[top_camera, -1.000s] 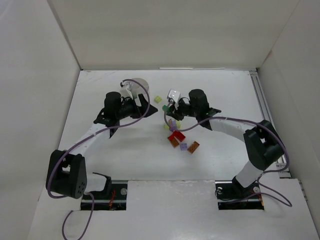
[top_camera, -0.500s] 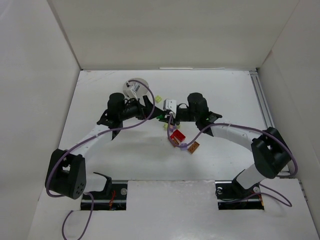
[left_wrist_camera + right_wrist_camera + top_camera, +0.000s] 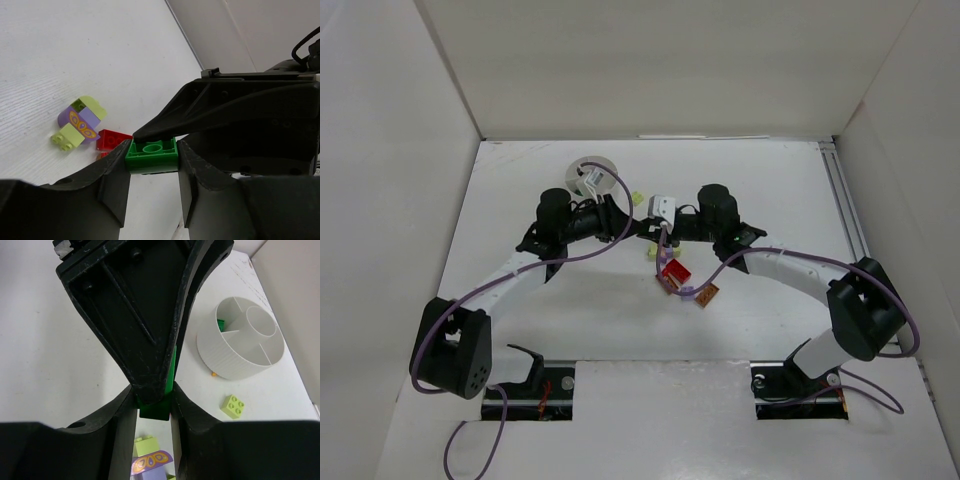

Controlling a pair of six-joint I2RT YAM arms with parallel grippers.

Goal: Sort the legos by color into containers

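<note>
A small green plastic brick [image 3: 151, 155], glossy, with a round stud showing on top, sits at the centre of the left wrist view. It is clamped between the black fingers of the left gripper [image 3: 152, 167]. The right gripper [image 3: 154, 412] pinches the same brick edge-on at the lower centre of its own view, with both fingers touching it.

At the upper right of that view stands the round white ribbed plastic dish [image 3: 240, 360], with wedge compartments around a central cup. One wedge holds a green piece [image 3: 227, 326]. A pale yellow-green four-stud brick [image 3: 233, 406] lies just below the dish. A lilac brick with orange ovals [image 3: 77, 120] and a red brick [image 3: 114, 140] lie at the left of the left wrist view.
</note>
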